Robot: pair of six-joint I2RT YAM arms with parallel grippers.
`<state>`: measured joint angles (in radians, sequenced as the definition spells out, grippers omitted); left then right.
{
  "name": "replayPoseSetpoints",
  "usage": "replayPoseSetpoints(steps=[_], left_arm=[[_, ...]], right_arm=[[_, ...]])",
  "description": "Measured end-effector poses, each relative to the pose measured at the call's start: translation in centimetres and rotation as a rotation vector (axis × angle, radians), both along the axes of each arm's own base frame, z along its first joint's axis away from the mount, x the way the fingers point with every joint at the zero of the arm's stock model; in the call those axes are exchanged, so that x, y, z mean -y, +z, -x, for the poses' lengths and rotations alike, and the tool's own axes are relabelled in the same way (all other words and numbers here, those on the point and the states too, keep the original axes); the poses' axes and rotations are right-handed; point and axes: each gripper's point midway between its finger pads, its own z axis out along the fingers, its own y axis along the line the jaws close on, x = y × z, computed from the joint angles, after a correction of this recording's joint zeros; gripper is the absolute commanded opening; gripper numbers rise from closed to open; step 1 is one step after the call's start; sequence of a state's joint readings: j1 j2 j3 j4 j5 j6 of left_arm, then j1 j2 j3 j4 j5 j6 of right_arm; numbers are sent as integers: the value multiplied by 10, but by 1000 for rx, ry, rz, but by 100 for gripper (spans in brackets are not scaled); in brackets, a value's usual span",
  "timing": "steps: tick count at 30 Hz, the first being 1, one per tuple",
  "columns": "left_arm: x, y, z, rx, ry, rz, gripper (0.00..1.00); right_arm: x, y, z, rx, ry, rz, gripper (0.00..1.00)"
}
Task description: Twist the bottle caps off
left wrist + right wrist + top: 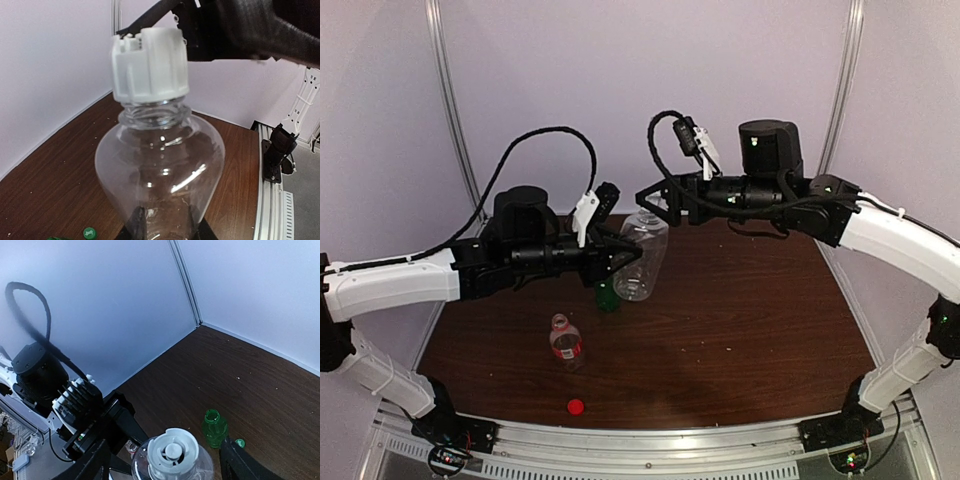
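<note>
L tool (625,255) was clenched on the big clear bottle (160,170), up over the table (750,310). R tool (167,462) was open round its white cap (149,64), not touching. If R shut off-centre & turned, the bottle might spin or drop.

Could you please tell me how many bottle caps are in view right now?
3. The white cap sits on the large clear bottle; the red cap lies on the table near the front edge; the green cap lies beside the green bottle. None seems hidden.
</note>
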<state>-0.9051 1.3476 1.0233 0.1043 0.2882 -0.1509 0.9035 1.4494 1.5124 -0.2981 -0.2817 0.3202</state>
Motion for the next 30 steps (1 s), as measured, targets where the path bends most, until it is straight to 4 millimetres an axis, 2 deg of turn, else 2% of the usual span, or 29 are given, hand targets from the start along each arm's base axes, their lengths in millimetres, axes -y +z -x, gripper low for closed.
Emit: replayPoseSetpoints(steps=[3,5,16,24,27,30], left_arm=[[-1,0,-2,1,10,-1,4],[-1,0,-3,1,16,-2,4],[-2,0,-4,2,24,-2,4],[-1,0,-4,4,22,-1,4],[-1,2,-1,4,9,3,4],[0,7,7,7,-34,15,4]], right_arm=[[-3,-9,-5,-12,-25,18,63],[-4,-13,-7,-21,-35,24,53],[-7,-12,-6,-16,-23,20,19],[-8,-12,-6,69,34,43,12],[-7,-10,-4,102,119,36,13],[-7,-6,8,143,262,21,16]])
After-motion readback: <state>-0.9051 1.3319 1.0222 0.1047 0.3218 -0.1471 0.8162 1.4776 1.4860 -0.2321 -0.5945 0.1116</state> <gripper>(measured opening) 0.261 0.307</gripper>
